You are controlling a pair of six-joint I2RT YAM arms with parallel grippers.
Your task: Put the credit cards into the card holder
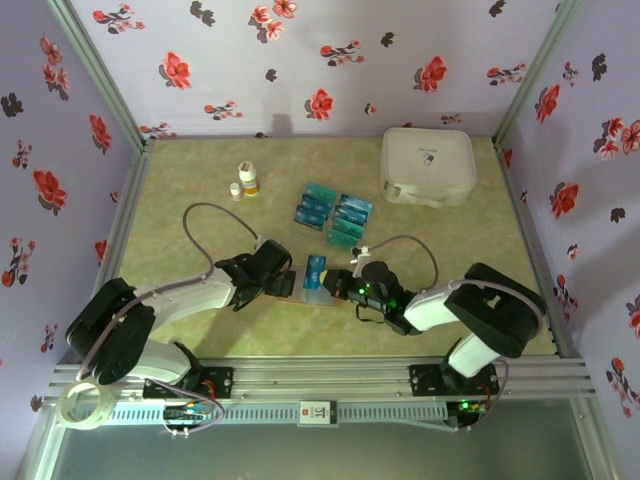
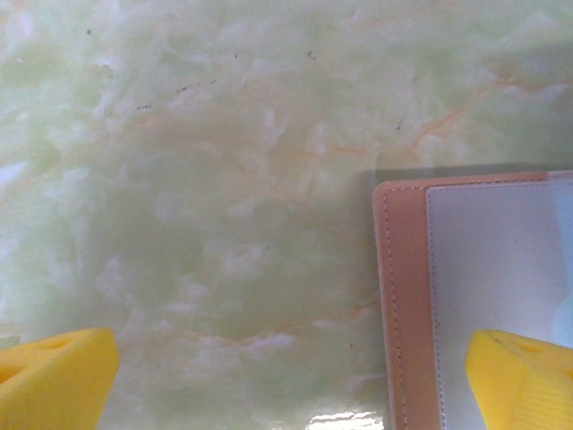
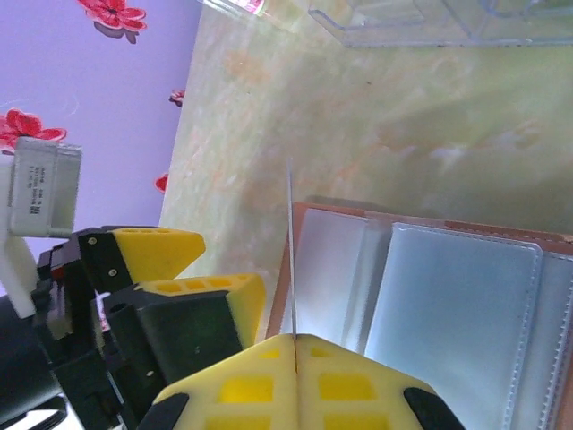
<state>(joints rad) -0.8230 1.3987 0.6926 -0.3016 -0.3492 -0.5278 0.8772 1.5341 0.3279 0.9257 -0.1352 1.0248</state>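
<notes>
The card holder [image 1: 303,296] lies open on the green mat between the two arms, brown-edged with clear sleeves [image 3: 448,305]. My right gripper [image 3: 294,345] is shut on one credit card [image 3: 291,242], which I see edge-on and standing upright over the holder's left sleeve; from above that card [image 1: 316,269] is blue. My left gripper [image 2: 286,385] is open and low over the mat, one yellow fingertip [image 2: 524,376] above the holder's left part [image 2: 405,296]. Several more credit cards [image 1: 335,215] lie in two rows farther back.
A large white rounded case [image 1: 427,165] sits at the back right. Two small bottles [image 1: 245,181] stand at the back left. A tape roll [image 1: 85,405] hangs off the rail near the left base. Clear plastic [image 3: 430,22] lies beyond the holder.
</notes>
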